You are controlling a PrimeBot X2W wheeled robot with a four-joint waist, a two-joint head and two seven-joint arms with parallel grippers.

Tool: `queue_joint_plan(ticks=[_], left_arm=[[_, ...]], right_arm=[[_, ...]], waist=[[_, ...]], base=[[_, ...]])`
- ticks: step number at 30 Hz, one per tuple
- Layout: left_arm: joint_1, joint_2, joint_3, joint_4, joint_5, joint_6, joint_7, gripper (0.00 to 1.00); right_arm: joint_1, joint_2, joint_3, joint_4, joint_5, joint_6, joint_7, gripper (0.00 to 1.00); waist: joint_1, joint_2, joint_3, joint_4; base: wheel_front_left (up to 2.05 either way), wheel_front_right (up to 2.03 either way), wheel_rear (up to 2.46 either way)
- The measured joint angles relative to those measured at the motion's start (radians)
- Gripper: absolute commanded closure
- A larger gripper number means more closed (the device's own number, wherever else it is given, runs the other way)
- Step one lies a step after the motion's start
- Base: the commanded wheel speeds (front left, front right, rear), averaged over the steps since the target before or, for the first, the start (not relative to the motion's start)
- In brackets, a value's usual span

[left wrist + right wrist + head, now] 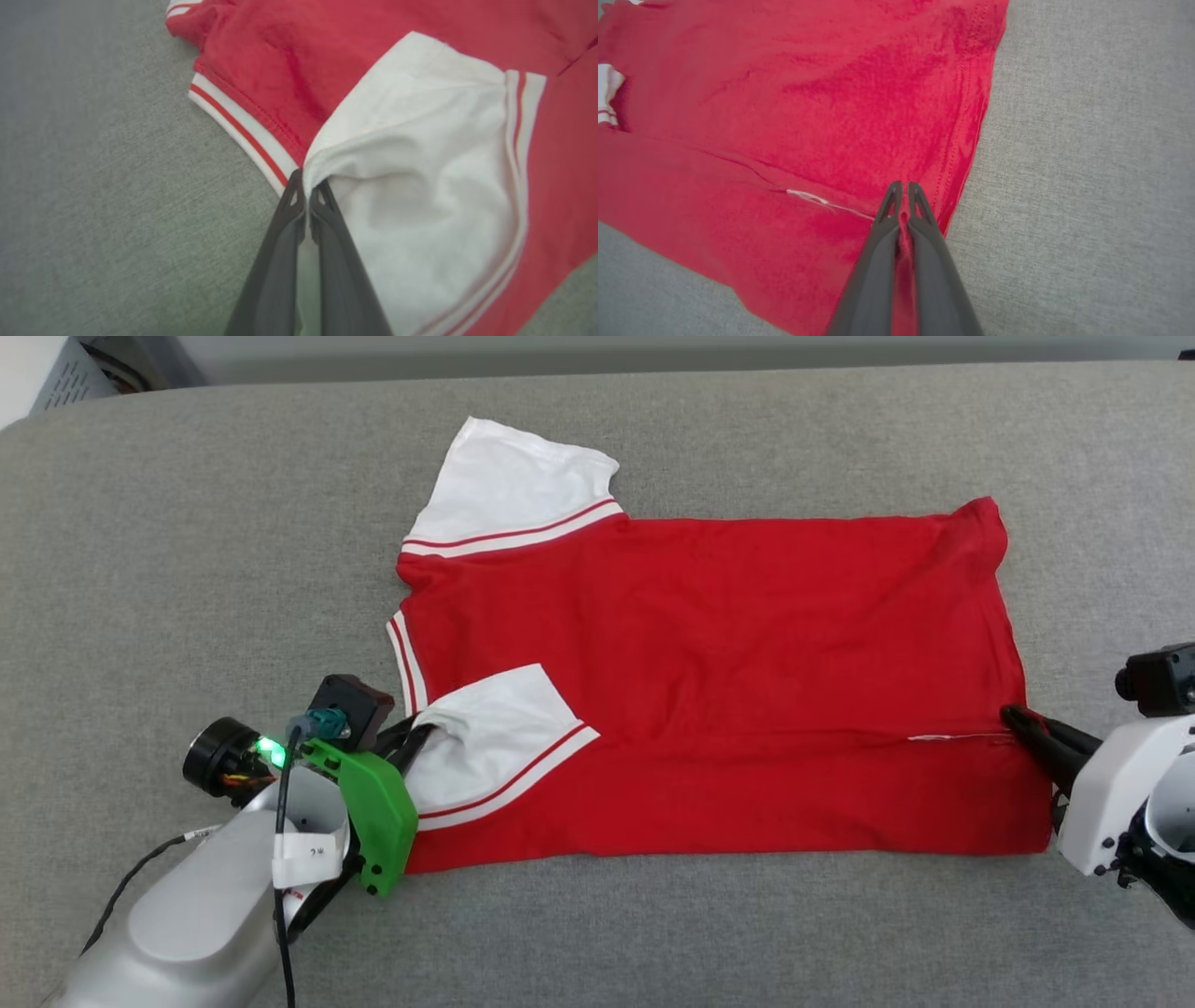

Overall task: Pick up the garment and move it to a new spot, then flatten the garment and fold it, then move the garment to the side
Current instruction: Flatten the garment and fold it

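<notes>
The garment (709,663), red with white striped-trim sleeves, lies flat on the grey surface, plain red side up, its near long edge folded over onto the body. My left gripper (418,733) is shut on the garment at the near white sleeve (430,186), pinching the cloth where sleeve meets collar trim (243,135). My right gripper (1013,717) is shut on the garment's hem end at the right; red cloth (831,116) sits between its fingers (889,219). The far sleeve (509,485) lies spread out at the back left.
Grey fabric surface (187,569) extends on all sides of the garment, with its rounded far edge at the top. A grey perforated object (70,373) stands beyond the far left corner.
</notes>
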Motion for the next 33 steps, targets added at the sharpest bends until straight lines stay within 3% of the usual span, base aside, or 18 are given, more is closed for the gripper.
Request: queue_joint_plan(ticks=[11,12,13,14,20,25,29,33], left_arm=[[-0.060,-0.087,-0.038,0.191,-0.016,-0.030,-0.109,1.00],[-0.060,-0.092,-0.040,0.203,-0.016,-0.031,-0.122,1.00],[-0.060,-0.098,-0.041,0.216,-0.017,-0.032,-0.134,0.79],[-0.061,-0.102,-0.044,0.227,-0.019,-0.032,-0.142,0.00],[-0.063,-0.094,-0.039,0.253,-0.021,-0.035,-0.183,0.00],[-0.098,-0.062,-0.016,0.210,-0.063,-0.035,-0.152,0.00],[-0.134,-0.025,-0.011,0.135,-0.119,-0.035,-0.033,0.00],[-0.156,0.020,-0.037,0.051,-0.203,-0.035,0.154,0.00]], right_arm=[[-0.090,0.046,0.080,0.188,-0.005,0.000,-0.040,1.00],[-0.091,0.048,0.085,0.193,0.000,0.000,-0.047,0.80],[-0.091,0.050,0.089,0.200,0.007,0.000,-0.060,0.51],[-0.091,0.051,0.091,0.205,0.010,0.000,-0.073,0.00],[-0.084,0.041,0.091,0.202,0.021,0.000,-0.158,0.00],[-0.035,0.010,0.061,0.162,0.022,0.000,-0.206,0.00],[0.015,-0.002,0.034,0.126,0.021,0.000,-0.214,0.00],[0.046,-0.002,0.014,0.093,0.007,0.000,-0.211,0.00]], waist=[[0.0000,0.0000,0.035,0.008],[0.0000,0.0000,0.031,0.009],[0.0000,0.0000,0.026,0.010],[0.0000,0.0000,0.020,0.011],[0.0000,0.0000,-0.027,0.021],[0.0000,0.0000,-0.071,0.037],[0.0000,0.0000,-0.103,0.053],[0.0000,0.0000,-0.130,0.065]], base=[[0.00,0.00,0.00],[0.00,0.00,0.00],[0.00,0.00,0.00],[0.00,0.00,0.00],[0.00,0.00,0.00],[0.00,0.00,0.00],[0.00,0.00,0.00],[0.00,0.00,0.00]])
